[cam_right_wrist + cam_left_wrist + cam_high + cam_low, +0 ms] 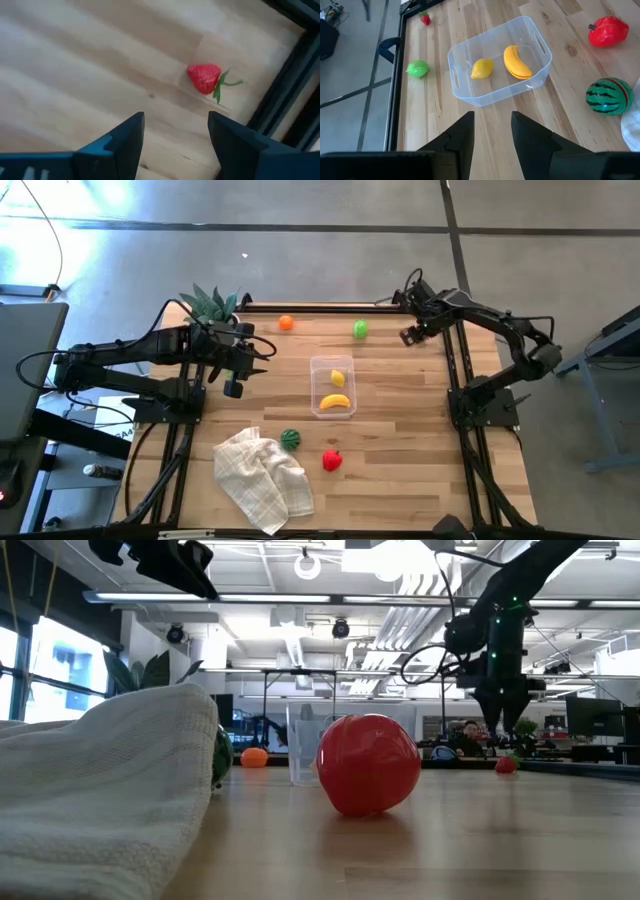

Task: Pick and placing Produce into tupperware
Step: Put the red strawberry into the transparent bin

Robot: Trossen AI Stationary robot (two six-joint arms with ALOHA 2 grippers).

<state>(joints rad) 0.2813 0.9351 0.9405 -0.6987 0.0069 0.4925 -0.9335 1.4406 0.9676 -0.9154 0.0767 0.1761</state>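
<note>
The clear tub [318,370] stands mid-table and holds a yellow lemon [481,68] and a banana [516,62]. On the wood lie an orange ball [286,323], a green piece [360,330], a striped melon [290,439], a red piece [332,461] and a small strawberry [205,78]. My left gripper [492,132] hovers open, left of the tub [500,95] and apart from it. My right gripper [175,135] is open above the far right corner, just short of the strawberry [506,765].
A white checked cloth [262,477] lies crumpled at the near left, next to the melon [609,96]. A spiky green plant [212,304] stands at the far left corner. Black frame rails [285,85] run close beside the strawberry. A person sits in the room behind the table.
</note>
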